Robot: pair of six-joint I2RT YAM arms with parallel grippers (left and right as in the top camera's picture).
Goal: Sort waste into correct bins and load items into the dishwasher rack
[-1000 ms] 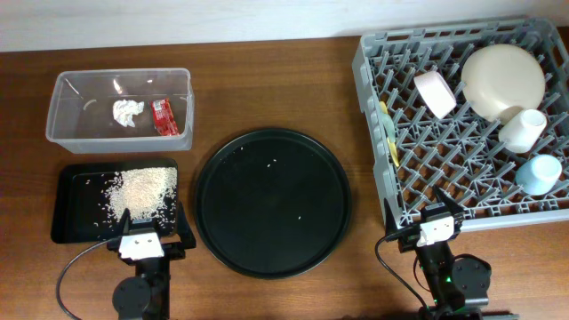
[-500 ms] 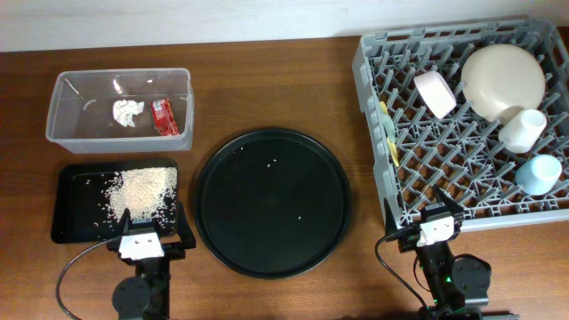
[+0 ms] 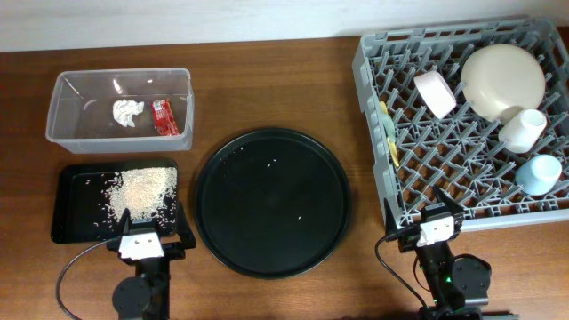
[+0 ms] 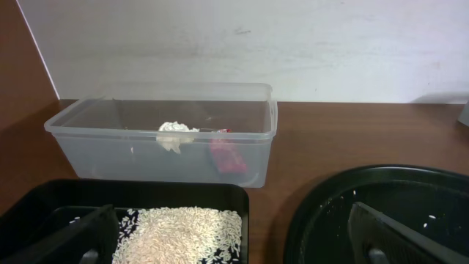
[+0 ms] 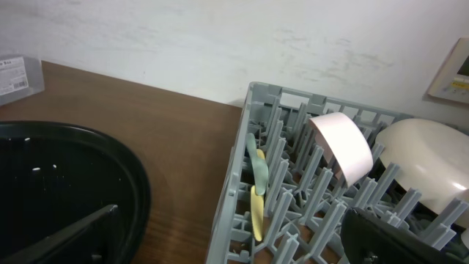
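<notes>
At the far left, the clear tub (image 3: 62,133) sits toward the back of the surface (image 3: 267,80) with the paper wad (image 3: 127,111) and the red wrapper (image 3: 164,116) lying inside it, near each other. Just in front of it, the shallow black tray (image 3: 67,233) holds the heap of rice (image 3: 142,189).

The left hand (image 3: 153,229) hovers above that tray's front right corner, fingers spread wide and holding nothing. A careless move down from here could knock the light tray and scatter the grains.

In the middle, the big round tray (image 3: 203,204) is almost bare. A few stray grains (image 3: 271,162) lie on it, so the sorting may not be quite complete, and they look too small to pinch cleanly.

To the right, the rack (image 3: 373,53) holds everything:
- the green spoon (image 5: 256,165) and yellow spoon (image 5: 256,213) stand in the slots along its left wall
- the pink bowl (image 3: 436,93) stands on edge between pegs
- the cream bowl (image 3: 502,80) is at the back
- the white cup (image 3: 523,130) is touching or just beside the cream bowl
- the blue cup (image 3: 539,173) is in front of the white cup

The right hand (image 3: 427,220) sits at the rack's front wall, also wide open and empty. Its fingers could catch the lattice if it swung or lifted. A jolt there could tip the bowl or roll the cups, which seem to lie loose on their sides.
</notes>
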